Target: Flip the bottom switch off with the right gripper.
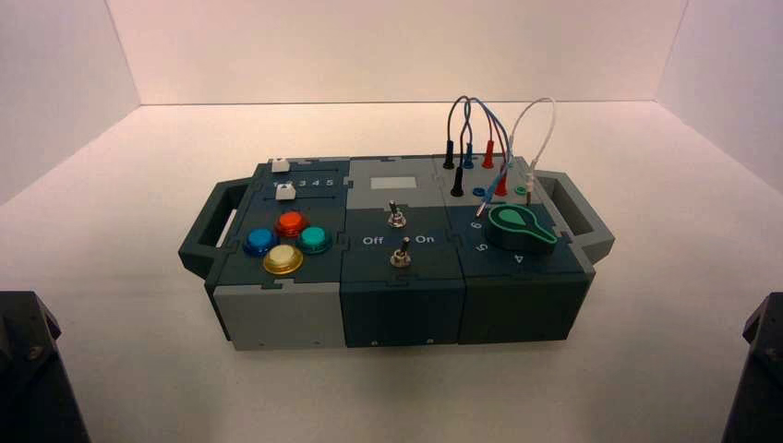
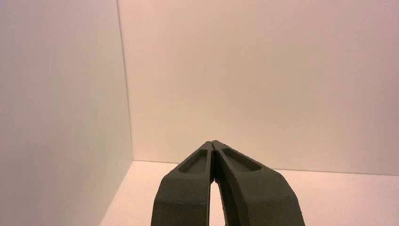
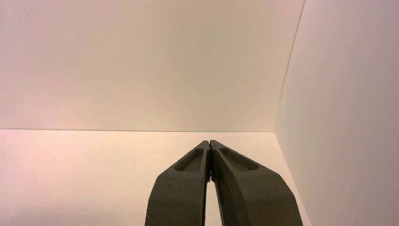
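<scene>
The box (image 1: pixel 277 309) stands in the middle of the white table. The bottom switch (image 1: pixel 402 252), a slim dark lever on a silver nut, sits on the centre panel between the words Off and On. A second toggle (image 1: pixel 395 215) with a lighter lever stands just behind it. My right gripper (image 3: pixel 209 141) is shut and empty, facing the bare far right corner; only the arm's dark base (image 1: pixel 759 369) shows at the lower right of the high view. My left gripper (image 2: pixel 213 141) is shut and empty, parked at the lower left (image 1: pixel 32 369).
On the box's left are orange (image 1: pixel 290 222), blue (image 1: pixel 259 242), green (image 1: pixel 314 239) and yellow (image 1: pixel 283 259) push buttons and two white sliders (image 1: pixel 284 191). On the right are a green knob (image 1: pixel 517 226) and plugged wires (image 1: pixel 489 129). White walls enclose the table.
</scene>
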You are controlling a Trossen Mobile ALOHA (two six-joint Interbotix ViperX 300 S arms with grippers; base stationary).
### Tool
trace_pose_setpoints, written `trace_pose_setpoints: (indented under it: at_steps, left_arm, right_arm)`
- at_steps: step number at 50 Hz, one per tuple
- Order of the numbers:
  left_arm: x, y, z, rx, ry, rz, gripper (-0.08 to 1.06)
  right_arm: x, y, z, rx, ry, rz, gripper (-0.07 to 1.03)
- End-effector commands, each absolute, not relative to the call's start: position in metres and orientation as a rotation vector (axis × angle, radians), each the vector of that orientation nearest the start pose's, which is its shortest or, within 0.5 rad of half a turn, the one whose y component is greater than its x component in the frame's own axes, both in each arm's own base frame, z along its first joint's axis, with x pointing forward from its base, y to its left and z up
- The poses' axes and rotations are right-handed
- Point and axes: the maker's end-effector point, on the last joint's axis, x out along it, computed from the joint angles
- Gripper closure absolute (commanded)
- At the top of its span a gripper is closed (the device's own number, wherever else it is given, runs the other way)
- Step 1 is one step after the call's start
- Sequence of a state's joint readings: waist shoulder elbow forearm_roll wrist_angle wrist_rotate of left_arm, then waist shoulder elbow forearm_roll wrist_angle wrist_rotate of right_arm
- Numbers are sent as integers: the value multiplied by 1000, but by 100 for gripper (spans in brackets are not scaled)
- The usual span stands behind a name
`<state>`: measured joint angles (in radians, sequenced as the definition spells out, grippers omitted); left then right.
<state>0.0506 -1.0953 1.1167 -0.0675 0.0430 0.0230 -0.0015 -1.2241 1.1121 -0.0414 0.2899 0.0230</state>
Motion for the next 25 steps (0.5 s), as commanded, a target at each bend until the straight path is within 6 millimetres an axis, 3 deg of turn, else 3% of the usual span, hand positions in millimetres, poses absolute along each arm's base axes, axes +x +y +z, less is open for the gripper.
trace_pose_setpoints:
  at_steps: [1, 17, 25]
  left_arm:
    - [238, 10, 306, -47, 48, 43, 101]
    - [237, 10, 303, -46, 80, 41, 101]
    - [237, -3, 289, -47, 230, -12, 101]
  right_arm:
    - [212, -1, 301, -12, 152, -7, 99]
    - [212, 0, 301, -11, 153, 1, 99]
    - [213, 8, 296, -7, 182, 38, 99]
